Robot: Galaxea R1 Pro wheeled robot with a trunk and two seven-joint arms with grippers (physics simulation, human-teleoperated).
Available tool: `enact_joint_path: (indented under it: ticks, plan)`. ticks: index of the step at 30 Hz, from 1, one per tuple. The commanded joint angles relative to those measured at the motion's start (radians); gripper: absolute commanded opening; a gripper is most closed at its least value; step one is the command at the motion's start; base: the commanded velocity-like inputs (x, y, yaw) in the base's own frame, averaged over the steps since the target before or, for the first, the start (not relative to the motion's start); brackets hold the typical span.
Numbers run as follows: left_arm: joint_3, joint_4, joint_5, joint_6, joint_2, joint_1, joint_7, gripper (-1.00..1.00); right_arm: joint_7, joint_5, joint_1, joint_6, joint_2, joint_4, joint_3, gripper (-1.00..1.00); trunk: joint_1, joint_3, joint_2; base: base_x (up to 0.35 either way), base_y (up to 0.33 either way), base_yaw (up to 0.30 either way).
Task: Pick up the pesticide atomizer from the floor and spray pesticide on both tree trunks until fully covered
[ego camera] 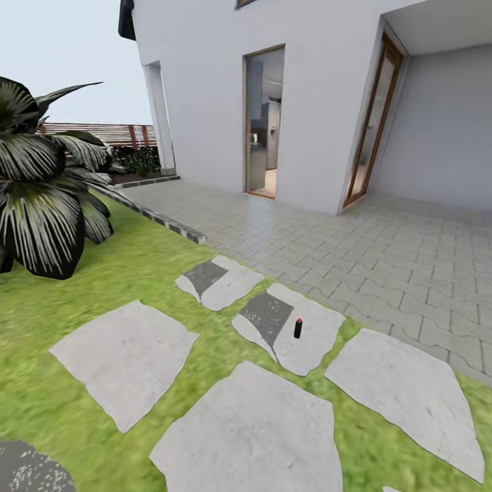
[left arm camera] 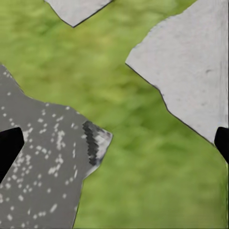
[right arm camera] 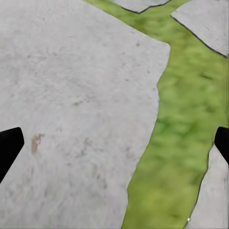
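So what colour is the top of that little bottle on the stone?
Red, on a dark bottle, seen best in the head view.

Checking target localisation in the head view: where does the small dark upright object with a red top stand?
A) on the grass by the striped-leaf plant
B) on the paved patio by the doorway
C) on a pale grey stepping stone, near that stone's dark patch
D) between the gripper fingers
C: the small dark upright object with a red top stands on the pale grey stepping stone, just beside its dark patch.
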Motion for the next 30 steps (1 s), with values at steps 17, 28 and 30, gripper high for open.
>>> enact_joint_path:
  ticks: [17,28,30]
  plan:
    - [0.0,0.0,0.0,0.0,0.0,0.0,0.0,1.0,0.0,0.0,0.0,0.0,0.0,0.0,0.0,1.0,0.0,0.0,0.0,0.216,-0.211,0.0]
    - [0.001,0.0,0.0,0.0,0.0,0.0,0.0,1.0,-0.003,0.0,0.0,0.0,0.0,0.001,-0.001,1.0,0.0,0.0,0.0,0.18,-0.232,0.0]
    - [0.001,0.0,0.0,0.0,0.0,0.0,0.0,1.0,-0.004,0.0,0.0,0.0,-0.001,0.001,-0.001,1.0,0.0,0.0,0.0,0.178,-0.233,0.0]
